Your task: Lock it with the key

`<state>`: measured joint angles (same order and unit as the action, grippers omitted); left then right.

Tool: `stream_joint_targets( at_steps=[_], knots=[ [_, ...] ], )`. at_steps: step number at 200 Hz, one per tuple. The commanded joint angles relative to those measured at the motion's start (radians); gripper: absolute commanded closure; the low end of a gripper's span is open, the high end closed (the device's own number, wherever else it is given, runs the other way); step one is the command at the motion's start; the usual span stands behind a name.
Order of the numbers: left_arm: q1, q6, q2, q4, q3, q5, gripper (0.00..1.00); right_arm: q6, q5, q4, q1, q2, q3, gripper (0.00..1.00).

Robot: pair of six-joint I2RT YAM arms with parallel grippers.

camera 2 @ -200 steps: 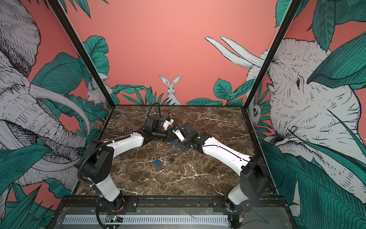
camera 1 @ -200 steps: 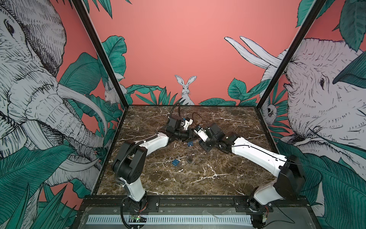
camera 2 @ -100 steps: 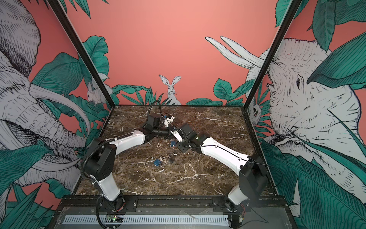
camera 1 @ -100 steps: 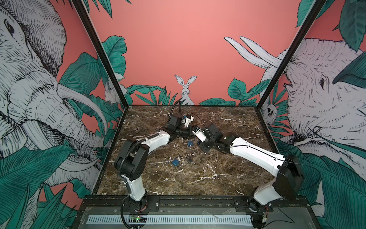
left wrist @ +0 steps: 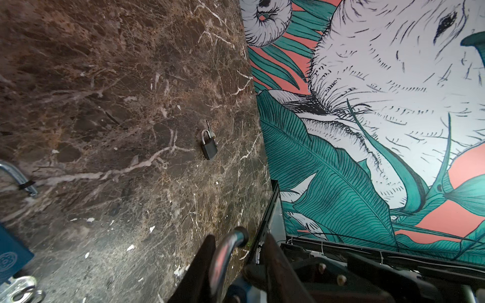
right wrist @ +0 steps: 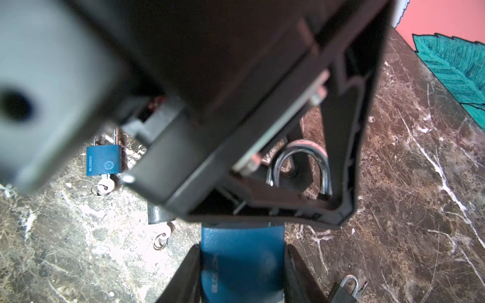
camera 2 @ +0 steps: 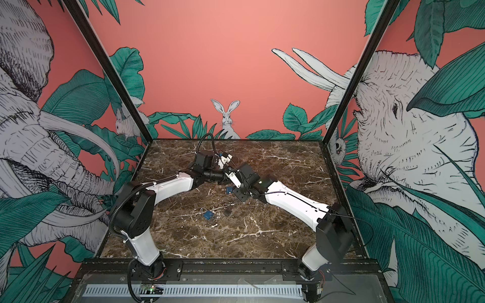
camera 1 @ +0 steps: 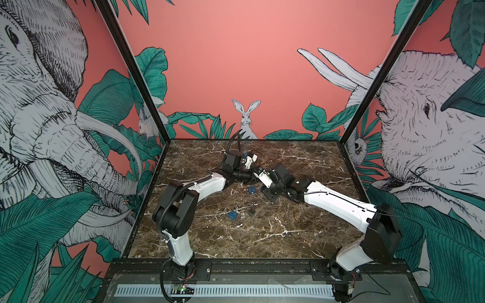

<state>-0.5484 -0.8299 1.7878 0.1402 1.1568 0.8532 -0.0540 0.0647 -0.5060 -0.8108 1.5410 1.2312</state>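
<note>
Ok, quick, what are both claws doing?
Left gripper: around the shackle; grip cannot be told.
Right gripper: shut on the blue lock.

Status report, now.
Right gripper shut on blue padlock body. Left gripper straddles its shackle, grip unconfirmed. Its key out of view. Spare blue padlock and black padlock lie on table, untouched.

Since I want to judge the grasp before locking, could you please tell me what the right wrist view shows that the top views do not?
Right wrist only: the right claw clamped on the held blue metal padlock, its silver U-shaped shackle, and a silver key in the loose blue padlock. Top views only: the white-and-black left arm and right arm whole, and the painted white rabbit on the back wall. Both: the brown marble tabletop, with that loose blue padlock lying beside a small dark padlock.
</note>
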Motion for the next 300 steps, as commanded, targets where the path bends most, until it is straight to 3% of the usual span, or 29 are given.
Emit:
stream_joint_targets(
  at_steps=[1,90,99,108,145,162,172,186,217,248,280,300],
  knots=[
    [-0.005,0.018,-0.004,-0.003,0.008,0.032,0.68,-0.007,0.014,0.04,-0.007,0.0,0.031,1.0],
    [-0.007,0.031,0.004,-0.017,0.008,0.047,0.82,-0.006,0.014,0.042,-0.007,-0.001,0.038,1.0],
    [-0.006,0.03,0.008,-0.017,0.009,0.049,0.88,-0.006,0.014,0.044,-0.006,-0.002,0.037,1.0],
    [-0.007,0.03,0.012,-0.017,0.009,0.053,1.0,-0.005,0.014,0.044,-0.007,-0.004,0.037,1.0],
    [-0.007,-0.014,0.013,0.051,-0.005,0.05,1.0,0.011,0.002,0.08,-0.003,-0.005,0.008,1.0],
    [-0.007,-0.045,0.008,0.096,-0.005,0.044,1.0,0.043,-0.036,0.115,0.012,-0.023,-0.026,0.65],
    [-0.005,-0.069,0.001,0.132,-0.004,0.03,1.0,0.072,-0.086,0.144,0.038,-0.053,-0.059,0.55],
    [-0.004,-0.117,-0.009,0.198,0.001,0.013,1.0,0.14,-0.198,0.214,0.1,-0.113,-0.127,0.51],
    [-0.002,-0.226,-0.018,0.336,0.024,-0.046,1.0,0.306,-0.471,0.45,0.32,-0.245,-0.321,0.49],
    [-0.005,-0.301,-0.016,0.41,0.053,-0.074,1.0,0.562,-0.785,0.837,0.516,-0.265,-0.474,0.48],
    [-0.005,-0.31,-0.035,0.394,0.064,-0.108,1.0,0.78,-0.933,1.163,0.576,-0.204,-0.54,0.47],
    [-0.007,-0.295,-0.043,0.365,0.079,-0.117,1.0,0.857,-0.951,1.293,0.577,-0.17,-0.553,0.47]
  ],
)
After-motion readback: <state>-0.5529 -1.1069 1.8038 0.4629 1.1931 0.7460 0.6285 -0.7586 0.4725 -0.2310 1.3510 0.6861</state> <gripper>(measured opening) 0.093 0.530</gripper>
